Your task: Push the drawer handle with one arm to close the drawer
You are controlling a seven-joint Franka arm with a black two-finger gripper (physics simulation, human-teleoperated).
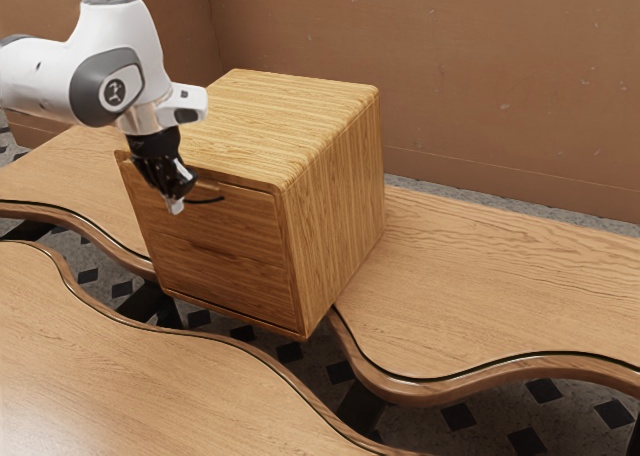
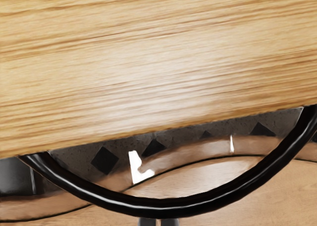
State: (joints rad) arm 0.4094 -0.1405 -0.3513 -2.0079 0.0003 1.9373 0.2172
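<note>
At the front of the wooden cabinet, the end effector points downward beside the black bow handle of the drawer. Its fingers are brought together with nothing grasped, lying just outside the outermost part of the curve; whether they touch it, I cannot tell. The cabinet sits on the wavy-edged desk, and the handle is mounted high on the drawer front, which looks flush or almost flush with the frame; a thin remaining gap cannot be ruled out.

The step in hand seems to be the last push, with little travel likely left. It calls for keeping the fingers closed as one blunt pusher, meeting the bow near its middle and moving straight toward the cabinet, square to the front. Pressing toward one end could skew the drawer and make it bind. Height matters too: too high and the tips may ride over the bar, too low and they may slip beneath it. A slow, steady push suits this best, easing off once the drawer stops yielding, since extra force could slide the whole cabinet across the desk.
</note>
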